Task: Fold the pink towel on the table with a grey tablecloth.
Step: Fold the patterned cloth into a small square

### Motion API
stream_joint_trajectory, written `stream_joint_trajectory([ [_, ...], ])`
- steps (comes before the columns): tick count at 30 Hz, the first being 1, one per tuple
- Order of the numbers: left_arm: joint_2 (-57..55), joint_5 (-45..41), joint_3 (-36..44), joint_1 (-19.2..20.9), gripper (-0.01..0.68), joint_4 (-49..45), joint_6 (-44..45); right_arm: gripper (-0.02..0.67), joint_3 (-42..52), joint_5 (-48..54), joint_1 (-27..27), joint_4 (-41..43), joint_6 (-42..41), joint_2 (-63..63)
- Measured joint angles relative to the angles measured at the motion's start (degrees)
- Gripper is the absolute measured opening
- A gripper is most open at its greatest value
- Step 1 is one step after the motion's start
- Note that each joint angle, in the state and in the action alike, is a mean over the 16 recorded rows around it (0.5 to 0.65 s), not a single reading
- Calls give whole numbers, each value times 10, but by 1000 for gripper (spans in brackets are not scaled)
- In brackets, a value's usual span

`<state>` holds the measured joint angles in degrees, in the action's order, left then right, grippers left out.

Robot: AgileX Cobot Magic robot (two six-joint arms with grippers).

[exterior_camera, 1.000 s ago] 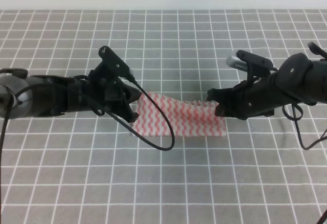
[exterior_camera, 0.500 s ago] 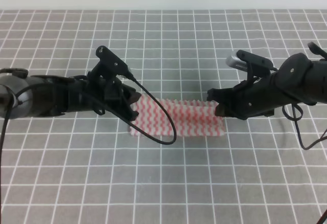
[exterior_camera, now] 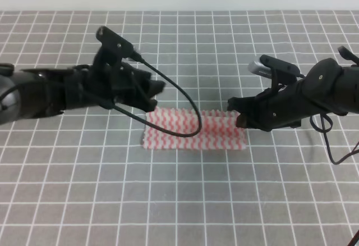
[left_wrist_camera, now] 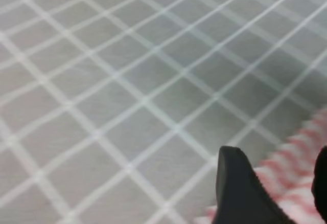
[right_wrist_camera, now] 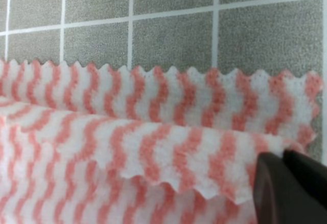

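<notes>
The pink towel (exterior_camera: 196, 129) lies folded in a flat strip on the table with a grey tablecloth (exterior_camera: 179, 201). My left gripper (exterior_camera: 156, 91) is open and empty, raised just above and behind the towel's left end. In the left wrist view its two dark fingers (left_wrist_camera: 240, 188) stand apart over the towel's edge (left_wrist_camera: 291, 168). My right gripper (exterior_camera: 238, 115) is at the towel's right end. In the right wrist view it (right_wrist_camera: 291, 183) is shut on the upper layer's corner (right_wrist_camera: 153, 152), which lies over the lower layer.
The grey grid cloth (left_wrist_camera: 127, 81) spreads in all directions around the towel. A black cable (exterior_camera: 188, 139) from the left arm hangs in a loop across the towel's left half. A pale wall edge runs along the far side.
My left gripper let go of the towel's left end, opened, and moved up and back. The towel dropped into a flat folded strip. The right arm stayed still.
</notes>
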<state>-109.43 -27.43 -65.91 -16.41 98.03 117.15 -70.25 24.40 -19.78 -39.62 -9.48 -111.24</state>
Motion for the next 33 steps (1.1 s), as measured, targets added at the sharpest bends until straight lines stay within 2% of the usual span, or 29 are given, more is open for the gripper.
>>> stream_joint_trajectory([
  [8, -27, -42, 3, -19, 126, -34, -42, -15, 0, -2, 0, -1, 0, 1],
  [15, -60, -42, 5, -36, 24, -57, -46, 2, 0, -11, 0, -4, 0, 2],
  [29, -69, -31, 5, -41, -2, -54, -42, 196, -17, -20, 3, -18, 0, 13],
  [33, -58, -26, 5, -41, -2, -52, -44, 187, -27, -4, 4, -21, -1, 17],
])
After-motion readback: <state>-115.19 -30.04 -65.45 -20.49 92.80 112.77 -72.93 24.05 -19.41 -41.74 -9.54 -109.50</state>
